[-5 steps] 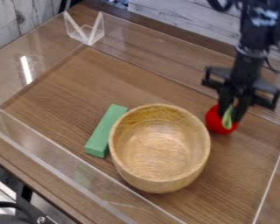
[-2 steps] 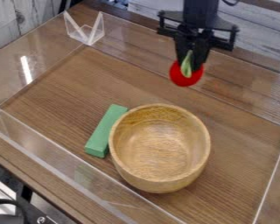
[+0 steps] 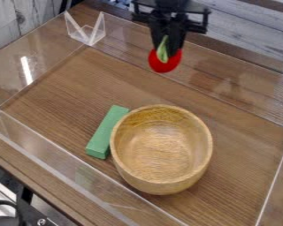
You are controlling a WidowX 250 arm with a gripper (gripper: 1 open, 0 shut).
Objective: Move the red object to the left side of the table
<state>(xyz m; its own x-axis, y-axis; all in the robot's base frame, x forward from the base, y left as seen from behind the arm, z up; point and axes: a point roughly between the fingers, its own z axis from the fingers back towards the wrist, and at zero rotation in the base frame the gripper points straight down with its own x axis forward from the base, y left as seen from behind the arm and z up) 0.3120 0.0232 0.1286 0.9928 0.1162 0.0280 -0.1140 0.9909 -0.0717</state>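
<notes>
Red and round with a green leafy end, the toy strawberry hangs pinched between the narrow-set fingers of the black gripper, lifted clear of the wood-grain table. Below and toward the camera from the fingers sit the wooden bowl and the flat green block. The pickup looks done; I'd judge the carry to the left side and the set-down remain.
</notes>
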